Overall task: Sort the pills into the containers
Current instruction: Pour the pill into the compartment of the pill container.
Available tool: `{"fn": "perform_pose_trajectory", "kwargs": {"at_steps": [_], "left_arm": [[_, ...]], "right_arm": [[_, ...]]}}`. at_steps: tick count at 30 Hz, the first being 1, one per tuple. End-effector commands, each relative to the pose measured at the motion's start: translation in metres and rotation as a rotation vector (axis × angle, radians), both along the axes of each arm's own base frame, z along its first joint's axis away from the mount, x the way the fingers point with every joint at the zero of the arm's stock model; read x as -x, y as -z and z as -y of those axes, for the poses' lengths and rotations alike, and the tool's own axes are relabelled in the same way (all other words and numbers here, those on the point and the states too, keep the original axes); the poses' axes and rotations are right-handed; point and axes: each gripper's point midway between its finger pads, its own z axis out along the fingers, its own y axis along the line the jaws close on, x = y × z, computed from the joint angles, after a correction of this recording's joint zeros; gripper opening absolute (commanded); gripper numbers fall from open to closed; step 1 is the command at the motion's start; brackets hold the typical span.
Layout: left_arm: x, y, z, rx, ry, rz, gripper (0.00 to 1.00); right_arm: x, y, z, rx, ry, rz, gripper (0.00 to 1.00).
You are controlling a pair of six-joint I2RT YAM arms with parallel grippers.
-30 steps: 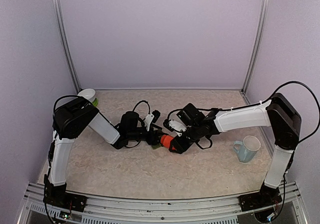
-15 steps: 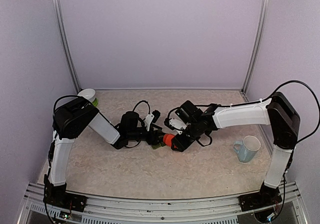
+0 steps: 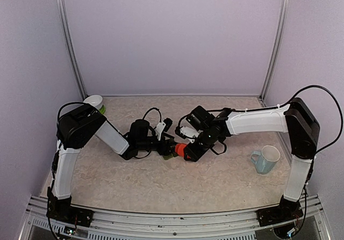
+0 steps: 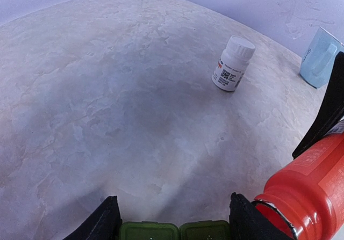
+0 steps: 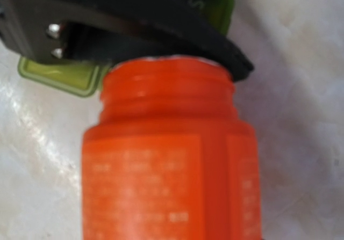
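The dark green containers [image 4: 174,231] sit low between my left gripper's [image 4: 174,213] black fingers, which press on both ends of the strip. In the top view the containers [image 3: 168,154] lie mid-table under that gripper [image 3: 166,147]. My right gripper [image 3: 189,151] is shut on an orange bottle [image 3: 180,150], tilted with its open threaded mouth [image 5: 166,73] against the left gripper's finger, just over the green strip [image 5: 67,76]. The bottle [image 5: 169,159] fills the right wrist view and hides the right fingers. No pills are in view.
A capped white pill bottle [image 4: 232,63] stands on the table beyond the left gripper. A pale blue mug [image 3: 265,159] sits at the right. A white bowl [image 3: 94,101] is at the back left corner. The walls close in on three sides.
My right gripper has carried the orange bottle a little left and back, closer against the left gripper. The left arm and the containers have stayed put.
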Motion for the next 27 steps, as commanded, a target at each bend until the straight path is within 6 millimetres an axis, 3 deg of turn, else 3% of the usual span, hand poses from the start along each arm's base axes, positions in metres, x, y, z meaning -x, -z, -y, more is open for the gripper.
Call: {"fn": "perform_pose_trajectory", "kwargs": {"at_steps": [1, 27], "left_arm": [[0.048, 0.096, -0.028, -0.215, 0.001, -0.302, 0.65], [0.048, 0.096, -0.028, -0.216, 0.002, -0.297, 0.65]], "right_arm": [[0.014, 0.019, 0.013, 0.106, -0.027, -0.064, 0.33], [-0.002, 0.009, 0.020, 0.251, -0.069, -0.022, 0.34]]}}
